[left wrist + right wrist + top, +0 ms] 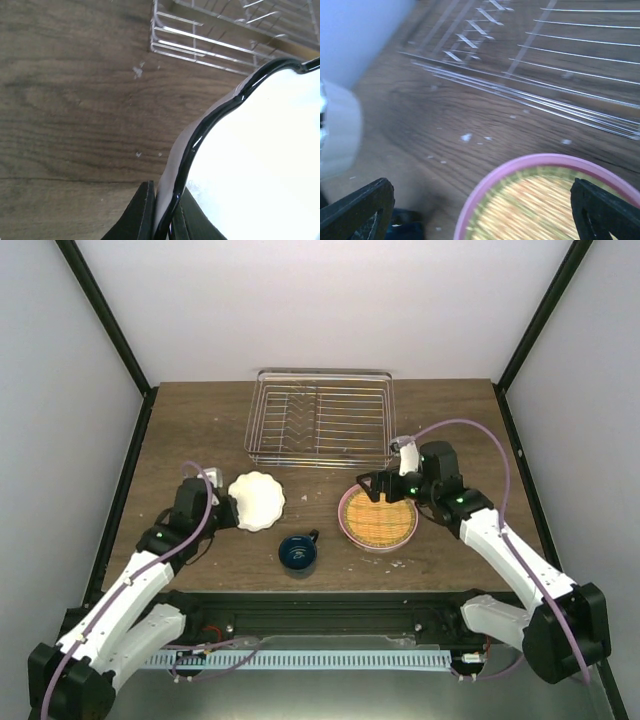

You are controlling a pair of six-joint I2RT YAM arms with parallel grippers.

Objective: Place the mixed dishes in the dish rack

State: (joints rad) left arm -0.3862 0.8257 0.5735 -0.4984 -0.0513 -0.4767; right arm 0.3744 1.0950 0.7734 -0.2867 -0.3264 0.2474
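The white scalloped bowl (257, 500) sits left of centre, and my left gripper (228, 508) is shut on its near-left rim. In the left wrist view the bowl (260, 150) has its dark edge pinched between the fingers (140, 215). A pink plate (347, 525) lies right of centre with a yellow-lime ribbed plate (379, 517) stacked in it. My right gripper (385, 487) hangs open over the stack's far edge. In the right wrist view the pink rim (490, 185) rings the yellow plate (545, 210), with a greenish band between them. The dark blue mug (298, 553) stands near the front. The dish rack (322, 418) stands at the back.
The rack's wire wall (200, 40) lies just beyond the bowl, and its wires (560, 75) run just past the plates. Grey enclosure walls with black posts bound the table on three sides. Small white specks dot the wood.
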